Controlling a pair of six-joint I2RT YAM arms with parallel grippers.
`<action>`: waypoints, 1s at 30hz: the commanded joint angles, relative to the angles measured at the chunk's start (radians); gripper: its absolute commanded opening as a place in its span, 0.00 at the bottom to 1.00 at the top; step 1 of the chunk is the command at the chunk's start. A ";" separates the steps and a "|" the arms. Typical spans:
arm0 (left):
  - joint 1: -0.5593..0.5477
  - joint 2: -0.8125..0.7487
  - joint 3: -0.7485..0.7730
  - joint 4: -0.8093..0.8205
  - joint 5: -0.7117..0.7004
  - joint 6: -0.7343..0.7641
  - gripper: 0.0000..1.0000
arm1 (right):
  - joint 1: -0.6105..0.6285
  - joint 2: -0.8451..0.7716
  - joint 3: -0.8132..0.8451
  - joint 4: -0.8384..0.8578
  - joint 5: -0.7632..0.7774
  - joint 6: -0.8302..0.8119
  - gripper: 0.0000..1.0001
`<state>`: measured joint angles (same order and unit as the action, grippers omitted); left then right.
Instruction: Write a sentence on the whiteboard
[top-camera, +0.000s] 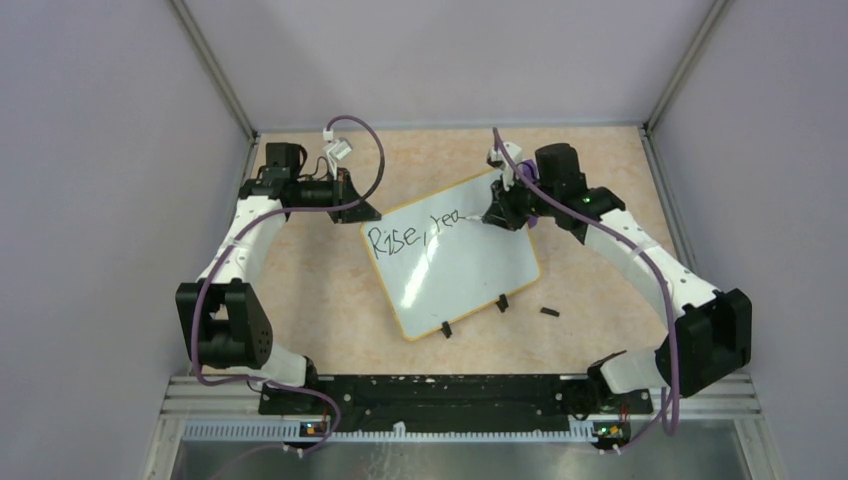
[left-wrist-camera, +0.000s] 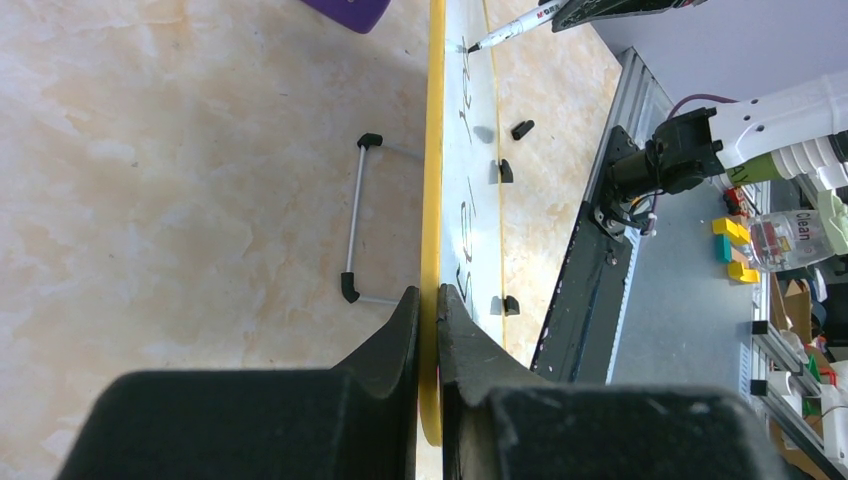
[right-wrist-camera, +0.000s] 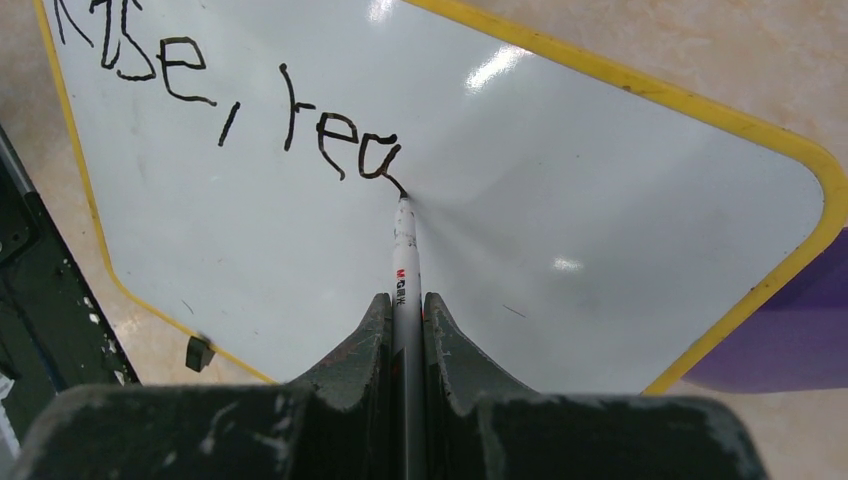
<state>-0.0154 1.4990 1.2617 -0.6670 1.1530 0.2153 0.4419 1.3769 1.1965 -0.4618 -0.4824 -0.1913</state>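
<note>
Right gripper (right-wrist-camera: 405, 305) clamps the marker (right-wrist-camera: 405, 245), its tip on the whiteboard (right-wrist-camera: 600, 200) ending "rea" (the sentence (right-wrist-camera: 228, 122) is mid-word); left gripper (left-wrist-camera: 428, 300) pinches the whiteboard's rim. Next stroke, probably: "c".

Lots of bare table (top-camera: 310, 290) to the left of the whiteboard (top-camera: 455, 265) and in front of it, with only a small black cap (top-camera: 548, 312) lying near the board's front right corner. Blocked along the board's back edge by the left gripper (left-wrist-camera: 428, 300) pinched on the rim, the right gripper (right-wrist-camera: 405, 305) squeezing the marker (right-wrist-camera: 404, 240) over the top half, and a purple block (right-wrist-camera: 790, 330) tucked under the far corner. At the board's back side, a thin wire stand (left-wrist-camera: 352, 225) in the way, and tall grey walls (top-camera: 100, 200) close on both sides.
</note>
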 joint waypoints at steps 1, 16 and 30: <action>-0.019 0.007 0.000 -0.039 -0.030 0.021 0.00 | -0.013 -0.035 0.048 -0.015 0.004 -0.026 0.00; -0.024 0.055 0.082 -0.136 -0.049 0.144 0.00 | -0.072 -0.066 0.113 -0.038 -0.126 -0.004 0.00; -0.024 0.109 0.168 -0.278 -0.012 0.272 0.14 | -0.084 -0.042 0.103 -0.014 -0.140 -0.010 0.00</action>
<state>-0.0277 1.5997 1.4105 -0.8791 1.1419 0.4049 0.3717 1.3441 1.2591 -0.5167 -0.5926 -0.1986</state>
